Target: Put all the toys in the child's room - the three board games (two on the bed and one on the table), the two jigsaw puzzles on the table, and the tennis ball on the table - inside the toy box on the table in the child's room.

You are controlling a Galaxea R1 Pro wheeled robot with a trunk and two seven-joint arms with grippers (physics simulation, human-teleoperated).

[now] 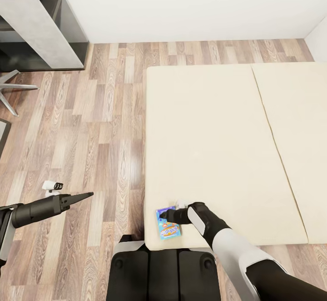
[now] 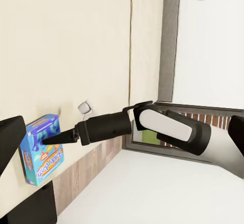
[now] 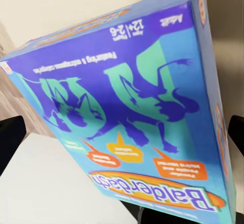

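Head view: wood-plank floor [image 1: 91, 123], cream bed [image 1: 204, 146]; blue board game [image 1: 168, 223] lying at bed's near corner, right gripper [image 1: 169, 215] reaching over it. Left wrist view: left gripper open and empty. Right wrist view: fingers [image 3: 11, 137] spreading open around the box [image 3: 132, 117].

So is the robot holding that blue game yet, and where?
Not yet. The right gripper is at the blue board game near the bed's corner. The left gripper holds nothing.
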